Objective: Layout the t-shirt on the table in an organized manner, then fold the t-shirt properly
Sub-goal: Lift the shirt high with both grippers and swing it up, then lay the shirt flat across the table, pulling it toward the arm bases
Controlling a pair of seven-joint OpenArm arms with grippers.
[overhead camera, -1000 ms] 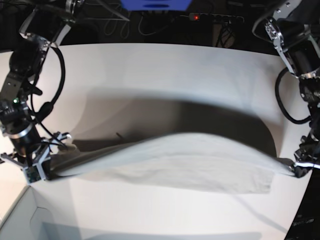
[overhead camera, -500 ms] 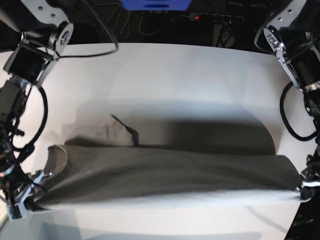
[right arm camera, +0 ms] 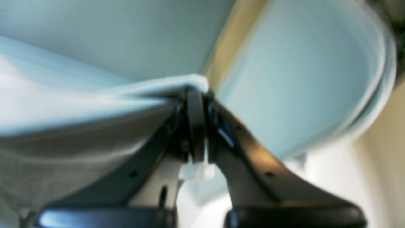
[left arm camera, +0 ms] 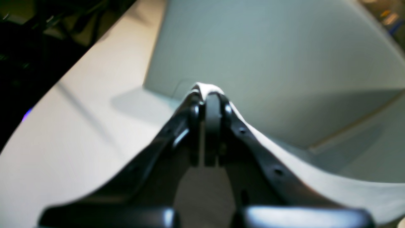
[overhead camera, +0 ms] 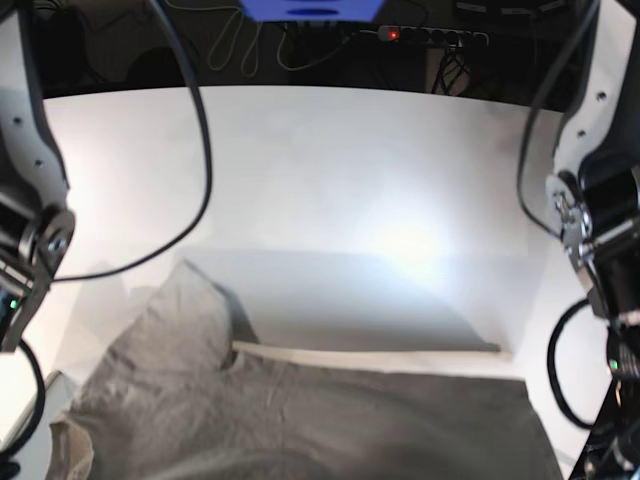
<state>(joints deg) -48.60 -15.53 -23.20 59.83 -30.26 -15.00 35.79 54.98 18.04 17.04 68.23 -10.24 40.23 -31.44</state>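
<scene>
Left jaws closed on a corner of the t-shirt, cloth pinched between the black fingers. Right jaws likewise closed on another edge of the same t-shirt, fabric running off to the left in the right wrist view. In the base view, beige-grey t-shirt filling the lower part of the picture, raised above the white desk, with a pale straight edge across and a shadow on the desk just behind. Sleeve part visible at lower left. Both wrist views blurred.
</scene>
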